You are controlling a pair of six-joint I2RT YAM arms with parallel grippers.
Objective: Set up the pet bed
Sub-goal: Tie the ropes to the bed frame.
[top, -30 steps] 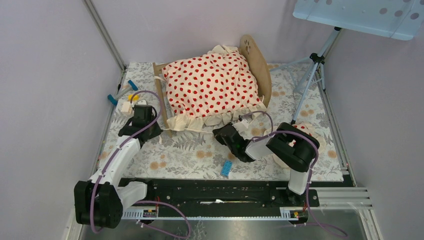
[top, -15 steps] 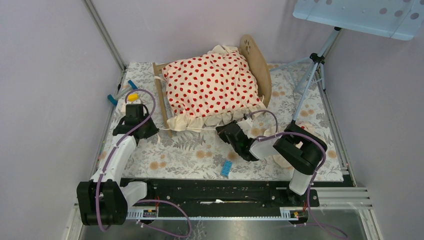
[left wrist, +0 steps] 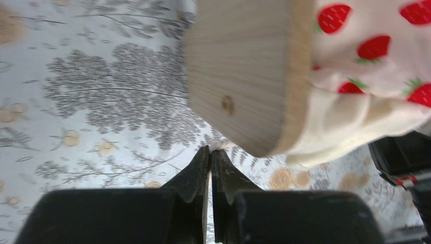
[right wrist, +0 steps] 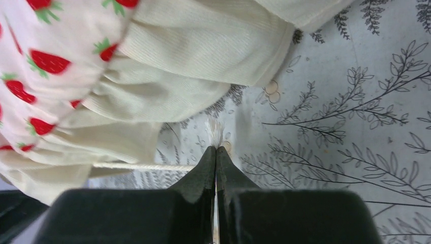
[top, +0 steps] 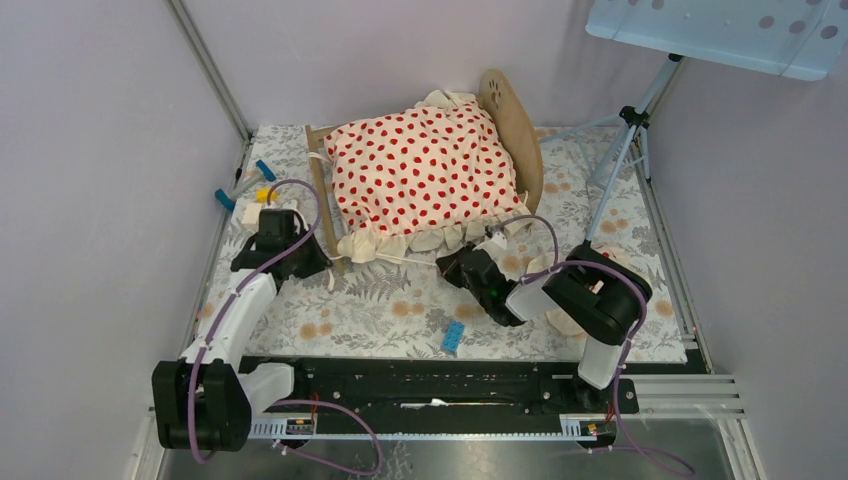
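Bed (top: 521,125) at back of table, blanket (top: 420,170) draped over it. My right gripper (right wrist: 215,151) clamps frayed end of cord (right wrist: 147,166). My left gripper (left wrist: 210,151) is pinched shut on white wisp, likely cord's other end, just beside end board (left wrist: 244,76). Step, I judge: tensioning cord. Next: bring ends together without slipping.

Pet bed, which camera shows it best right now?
The top external view: the whole pet bed shows, with the blanket spread over it. The left wrist view catches only one wooden end board and a blanket edge. The right wrist view shows only blanket ruffle, none of the frame.
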